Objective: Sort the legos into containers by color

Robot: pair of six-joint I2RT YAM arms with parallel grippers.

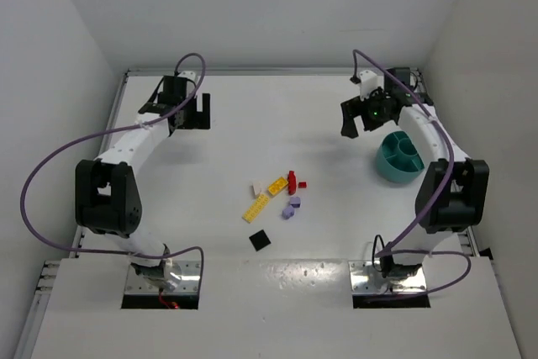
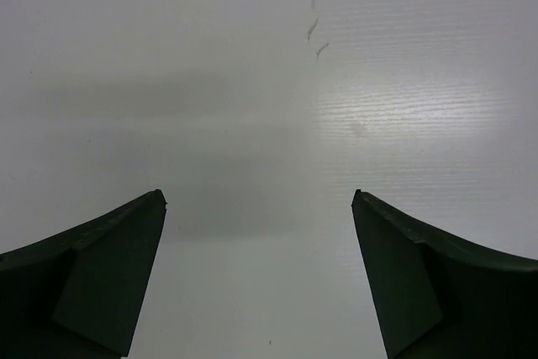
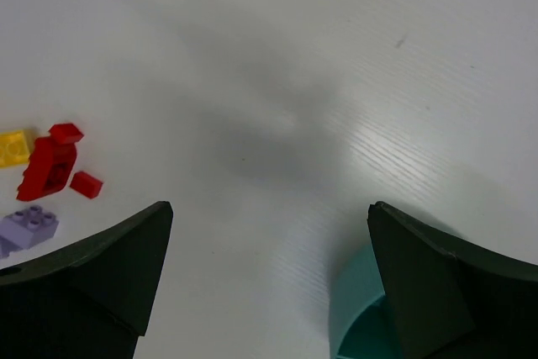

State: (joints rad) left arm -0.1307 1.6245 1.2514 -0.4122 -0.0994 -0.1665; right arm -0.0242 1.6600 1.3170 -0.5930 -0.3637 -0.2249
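Left gripper (image 2: 259, 199): jaws spread, empty, over bare table (image 1: 269, 128) near the far-left corner. Right gripper (image 3: 269, 208): jaws spread, empty, just beside the teal dish (image 1: 385, 169) at the right edge. Legos loose mid-table, well apart from dish: yellow plate (image 1: 255, 208), red brick (image 1: 292, 181), pale purple brick (image 1: 292, 205), white brick (image 1: 255, 187), black square (image 1: 260, 240).

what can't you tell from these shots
- Dish: top view, the right arm crosses its rim; right wrist view, cut by the bottom edge and a finger. Looks empty, though.
- Purple bricks: too small to count in the top view; partly cut off at the right wrist view's left edge.
- White brick: tiny, pale against the table; shape unclear.
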